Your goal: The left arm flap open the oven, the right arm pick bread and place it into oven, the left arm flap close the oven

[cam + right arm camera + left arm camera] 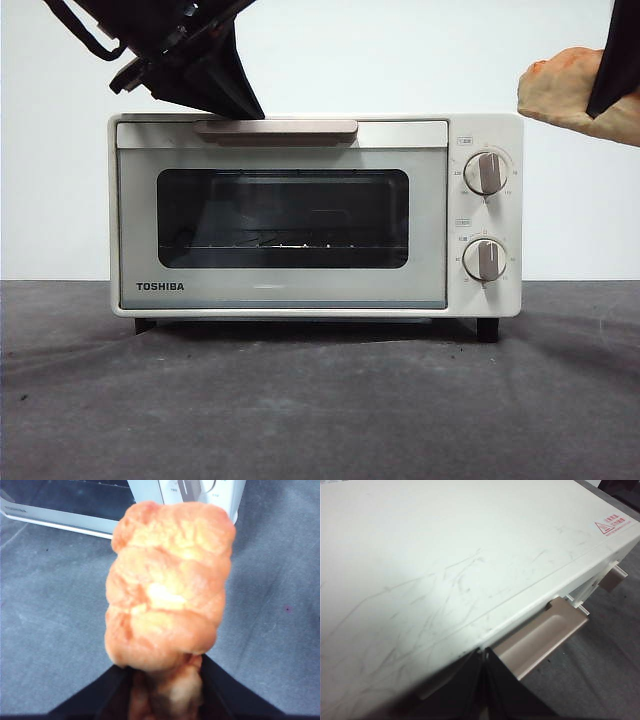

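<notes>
The oven (pixel 300 215) stands in the middle of the front view on a dark grey, cloth-like table (pixel 320 400). Its body is smooth cream-white metal, boxy with rounded corners, and its door is shut. The door holds a dark glass window (pixel 283 218) with rounded corners, through which a thin wire rack (pixel 280 246) shows. "TOSHIBA" is printed in dark capitals at the door's lower left. A flat beige-brown handle (pixel 276 128) runs along the door's top edge. Two round knobs (pixel 485 172) with beige bar grips sit one above the other on the right panel, each ringed with small markings too fine to read. In the left wrist view the oven's top is scuffed with fine grey scratches, and a small red-and-white warning label (pixel 612 526) sits near one corner; its writing is too small to make out.

The left pincer (pixel 225 100), black and tapered, hangs at the upper left of the front view, its tip just above the handle, slightly left of its middle; whether its jaws are parted I cannot tell.

The right pincer (pixel 165 690) is clamped on the bread (pixel 167 585), a lumpy, knotted golden-orange bun with paler rough patches, held in the air at the upper right of the front view, beside the oven's top corner.
</notes>
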Robot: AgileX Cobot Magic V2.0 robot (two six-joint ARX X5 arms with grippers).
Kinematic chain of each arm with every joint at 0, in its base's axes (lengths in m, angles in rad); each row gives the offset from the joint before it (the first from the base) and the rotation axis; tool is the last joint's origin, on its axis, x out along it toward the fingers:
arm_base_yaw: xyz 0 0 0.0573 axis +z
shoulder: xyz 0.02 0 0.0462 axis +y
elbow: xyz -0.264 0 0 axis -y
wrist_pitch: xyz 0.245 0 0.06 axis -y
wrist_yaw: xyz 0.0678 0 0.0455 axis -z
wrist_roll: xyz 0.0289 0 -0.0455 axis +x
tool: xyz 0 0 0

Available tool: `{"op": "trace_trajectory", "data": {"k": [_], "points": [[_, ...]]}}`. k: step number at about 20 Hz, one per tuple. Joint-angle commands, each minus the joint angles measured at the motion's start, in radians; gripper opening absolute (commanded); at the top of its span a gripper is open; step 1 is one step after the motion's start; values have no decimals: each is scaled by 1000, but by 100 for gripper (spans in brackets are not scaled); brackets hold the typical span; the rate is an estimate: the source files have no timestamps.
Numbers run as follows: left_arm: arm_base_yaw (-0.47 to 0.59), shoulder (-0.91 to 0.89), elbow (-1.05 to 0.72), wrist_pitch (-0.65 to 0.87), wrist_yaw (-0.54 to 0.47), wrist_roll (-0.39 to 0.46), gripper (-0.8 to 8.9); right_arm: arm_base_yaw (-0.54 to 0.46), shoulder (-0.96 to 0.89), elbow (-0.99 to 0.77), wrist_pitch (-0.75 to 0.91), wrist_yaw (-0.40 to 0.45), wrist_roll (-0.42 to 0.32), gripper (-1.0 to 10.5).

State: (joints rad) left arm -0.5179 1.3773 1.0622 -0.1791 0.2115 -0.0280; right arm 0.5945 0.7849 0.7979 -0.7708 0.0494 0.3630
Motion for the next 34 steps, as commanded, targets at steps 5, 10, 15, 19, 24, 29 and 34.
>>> {"op": "trace_trajectory", "data": {"k": [5,10,15,19,24,29,34], "points": [[-49,43,18,-92,-10,20,17,7,3,19,8,3,-13,143],[-120,42,18,-249,-9,15,17,7,3,19,11,3,-24,143],[-187,40,18,-416,-9,-6,17,7,3,19,11,3,-24,143],[-226,40,18,-505,-9,-18,17,7,3,19,11,2,-24,143],[-242,35,18,-557,-8,-36,17,7,3,19,10,-19,-24,144],[-234,-18,18,-526,-9,-43,17,7,4,19,10,-26,-24,144],[-178,-145,13,-489,-27,-71,17,8,11,19,23,-76,-23,144]]}}
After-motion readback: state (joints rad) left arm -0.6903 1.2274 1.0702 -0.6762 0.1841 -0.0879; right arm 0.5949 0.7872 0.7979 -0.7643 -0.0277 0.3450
